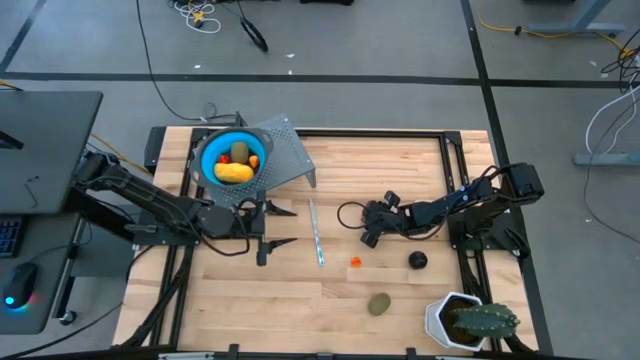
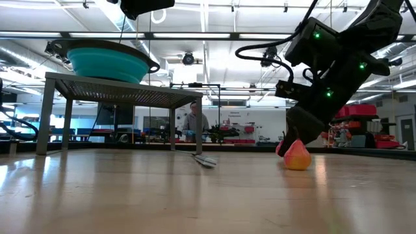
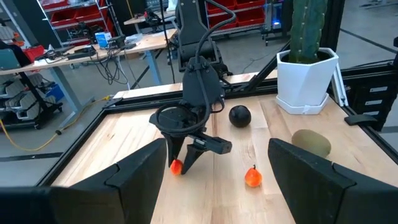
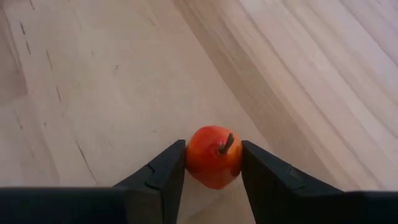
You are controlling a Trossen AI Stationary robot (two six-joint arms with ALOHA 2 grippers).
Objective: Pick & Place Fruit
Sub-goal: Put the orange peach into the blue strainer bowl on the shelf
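My right gripper (image 1: 372,228) points down at the table's middle right, shut on a small orange-red pear (image 4: 213,157); this pear also shows in the left wrist view (image 3: 176,166). A second orange-red pear (image 1: 355,262), a black ball (image 1: 417,260) and an olive-brown kiwi (image 1: 379,303) lie loose on the table. A blue bowl (image 1: 215,150) on a metal stand holds a yellow fruit (image 1: 234,172), a kiwi and red balls. My left gripper (image 1: 285,226) is open and empty, level, beside the stand. My right gripper pinches the orange-red pear by its two opposite sides (image 4: 189,158) between its two fingers. The pear's stem (image 4: 226,143) points towards the wrist. The fingers come slanting from above and the table's right. The pear is at the table's surface; I cannot tell whether it is lifted.
A thin silvery-blue stick (image 1: 316,232) lies between the two grippers. A spiky green plant in a white pot (image 1: 468,320) stands at the near right corner. The perforated metal stand (image 1: 290,160) stands at the far left. A dark frame edges the table.
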